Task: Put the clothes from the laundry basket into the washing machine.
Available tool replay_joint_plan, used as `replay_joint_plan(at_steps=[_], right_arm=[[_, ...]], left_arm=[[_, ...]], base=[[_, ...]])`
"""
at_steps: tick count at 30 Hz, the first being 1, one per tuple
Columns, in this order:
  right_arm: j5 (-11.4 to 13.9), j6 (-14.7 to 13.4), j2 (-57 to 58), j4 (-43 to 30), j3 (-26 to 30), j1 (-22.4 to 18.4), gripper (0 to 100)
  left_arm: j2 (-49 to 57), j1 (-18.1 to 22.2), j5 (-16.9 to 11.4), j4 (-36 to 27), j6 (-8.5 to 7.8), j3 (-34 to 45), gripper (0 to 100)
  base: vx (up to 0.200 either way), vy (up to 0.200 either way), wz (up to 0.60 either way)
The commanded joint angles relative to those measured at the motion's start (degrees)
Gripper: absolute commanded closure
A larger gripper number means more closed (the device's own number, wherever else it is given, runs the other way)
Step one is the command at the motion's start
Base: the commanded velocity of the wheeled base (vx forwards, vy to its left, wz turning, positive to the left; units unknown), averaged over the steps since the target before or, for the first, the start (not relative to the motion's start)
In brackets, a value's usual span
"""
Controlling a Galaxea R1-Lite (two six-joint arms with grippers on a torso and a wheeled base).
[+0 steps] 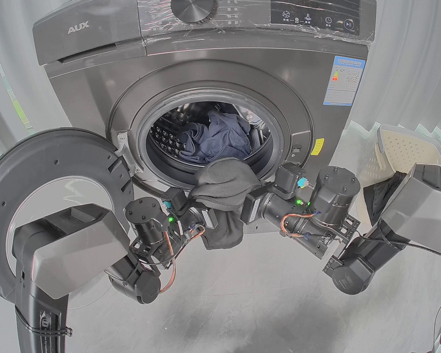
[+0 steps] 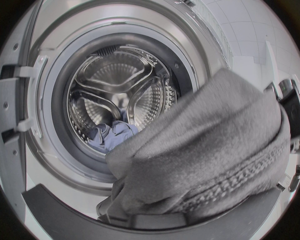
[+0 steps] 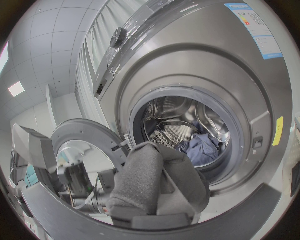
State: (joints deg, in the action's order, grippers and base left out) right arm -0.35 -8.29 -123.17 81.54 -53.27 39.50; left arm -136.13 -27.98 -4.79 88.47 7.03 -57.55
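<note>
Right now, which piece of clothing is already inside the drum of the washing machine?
The blue garment: it lies inside the drum. The dark grey garment hangs outside, in front of it.

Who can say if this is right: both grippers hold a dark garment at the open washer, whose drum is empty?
Wrong: the drum is not empty. The head view shows blue clothes in it. The left gripper and right gripper do hold the dark garment at the open washer.

Pale grey floor (image 1: pixel 230 309) lying scuffed underfoot, white curtains (image 1: pixel 413 71) hanging in folds behind, square-panelled ceiling (image 3: pixel 59 34) stretching overhead, two light panels (image 3: pixel 15 88) glowing in it
</note>
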Motion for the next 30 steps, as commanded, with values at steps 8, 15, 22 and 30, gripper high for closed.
replay_joint_plan(at_steps=[8,15,22,30], right_arm=[[-2.3,-0.1,-4.6,-2.0,1.2,-1.8,100],[-2.2,0.0,-8.6,-1.2,-2.4,-0.8,100],[-1.7,0.1,-8.4,-0.8,-2.4,-0.2,0],[2.1,2.3,5.0,-0.1,13.0,-0.3,0]], left_arm=[[9.6,-0.2,0.1,0.2,0.17,5.1,100],[12.6,-2.1,0.1,0.3,-0.27,9.9,100],[12.5,-2.5,0.3,0.3,-0.53,9.7,100],[14.3,-1.6,2.3,0.3,-0.79,11.8,100]], base=[[0.000,0.000,0.00],[0.000,0.000,0.00],[0.000,0.000,0.00],[0.000,0.000,0.00]])
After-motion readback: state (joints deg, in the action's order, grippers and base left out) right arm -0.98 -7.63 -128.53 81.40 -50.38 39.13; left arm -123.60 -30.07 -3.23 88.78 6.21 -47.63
